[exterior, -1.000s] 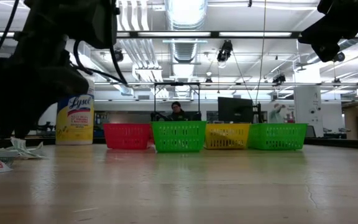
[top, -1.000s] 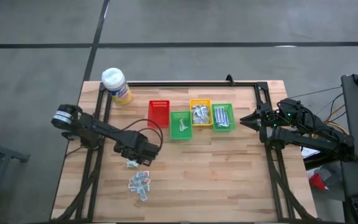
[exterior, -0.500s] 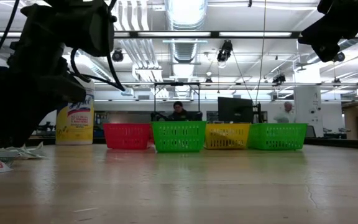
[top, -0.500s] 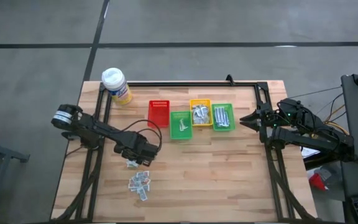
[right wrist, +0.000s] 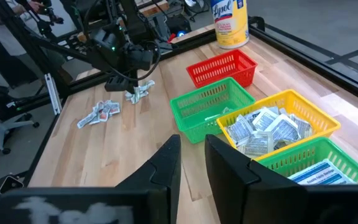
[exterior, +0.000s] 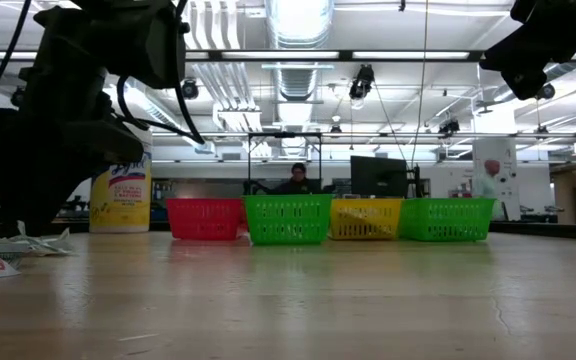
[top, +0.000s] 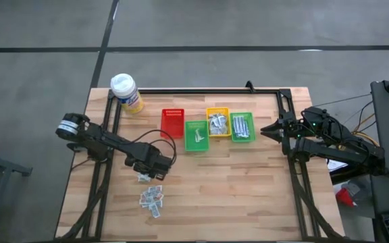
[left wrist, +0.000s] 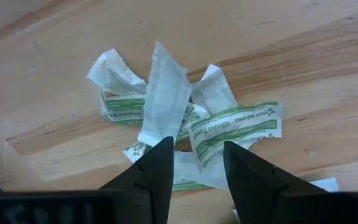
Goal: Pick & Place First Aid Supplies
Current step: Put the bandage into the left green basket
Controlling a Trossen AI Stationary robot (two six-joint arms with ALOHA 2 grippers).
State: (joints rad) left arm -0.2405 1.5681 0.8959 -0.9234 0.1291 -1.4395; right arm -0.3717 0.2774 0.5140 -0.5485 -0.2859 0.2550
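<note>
Reading the label on the yellow bottle (exterior: 121, 190), one could make out the word "Lysol" in white letters on blue; in the right wrist view the same bottle (right wrist: 230, 22) showed this word too. The sachets (left wrist: 235, 127) under the left arm carried green bands with small print, too fine to read.

The table (top: 248, 196) was of pale wooden planks with a dark frame at its edges, and it stood on a grey floor. Behind it the low view showed a big hall with bright ceiling lamps, a dark monitor (exterior: 378, 176) and a person (exterior: 295, 180) sitting far away.

Four small bins stood in a row near the far edge: a red bin (top: 172, 121), a green bin (top: 196, 136), a yellow bin (top: 218, 122) with silvery wrappers inside, and a second green bin (top: 242, 126) with striped strips.

The left gripper (top: 144, 177) was low over a small heap of sachets on the table. Its fingers (left wrist: 157, 171) had a moderate gap between them, one sachet stood up at that gap, and I could not tell if they pinched it. Another heap of packets (top: 151, 199) lay near, closer to the front edge.

The right gripper (top: 267, 131) waited above the table's right side, with a narrow gap and nothing between its fingers (right wrist: 166, 165).
</note>
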